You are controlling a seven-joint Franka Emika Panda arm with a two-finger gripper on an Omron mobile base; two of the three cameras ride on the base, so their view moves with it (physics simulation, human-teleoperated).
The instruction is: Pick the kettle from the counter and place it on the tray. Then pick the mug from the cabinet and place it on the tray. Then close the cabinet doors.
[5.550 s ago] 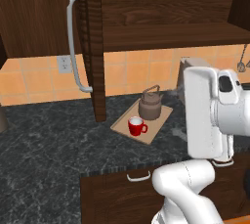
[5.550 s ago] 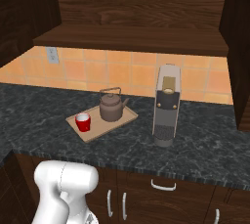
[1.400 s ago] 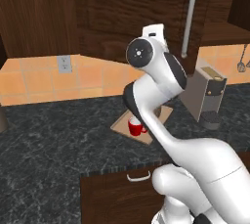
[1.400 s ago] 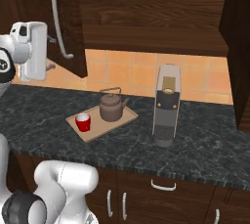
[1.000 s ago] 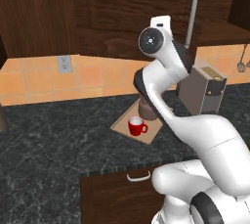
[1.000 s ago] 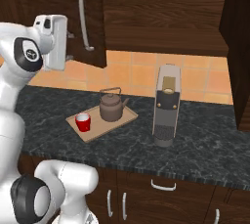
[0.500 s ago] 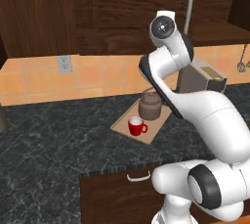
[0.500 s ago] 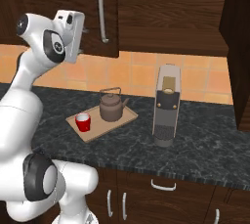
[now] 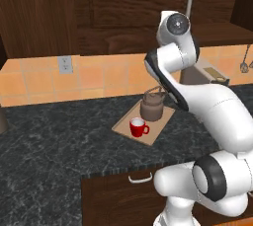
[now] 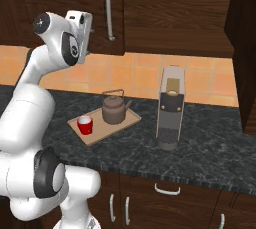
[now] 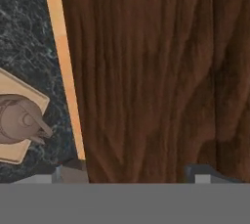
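Cabinet door (image 10: 75,10), dark brown wood grain, with its long white bar handle (image 10: 108,9): it stands nearly flush with the cabinet (image 10: 170,8) front, and in the hand view its face (image 11: 161,71) lies directly ahead of the gripper. Whether a small gap remains at the hinge side cannot be told. The second door at the far right of the right base view (image 10: 246,53) appears to stand out edge-on from the cabinet front, though this is a judgement.

Tray (image 10: 127,121), light-tan board on the dark marbled counter (image 10: 210,148): it carries the kettle (image 10: 113,109) toward the back and the red mug (image 10: 85,125) toward the front, the two near each other but apart. Both placing steps therefore look complete.

Gripper (image 10: 86,29), raised at the level of the cabinet's lower edge, pressed close to the door: only the very tips of its fingers (image 11: 200,171) show at the bottom of the hand view, widely spaced and with nothing between them. The fingers grasp nothing; the hand seems to push with its front.

Step in hand: closing the cabinet doors. The next move likely calls for a last push to seat this door, then a swing across to the other door. A tall coffee machine (image 10: 170,108) stands to the tray's right, beneath that path.
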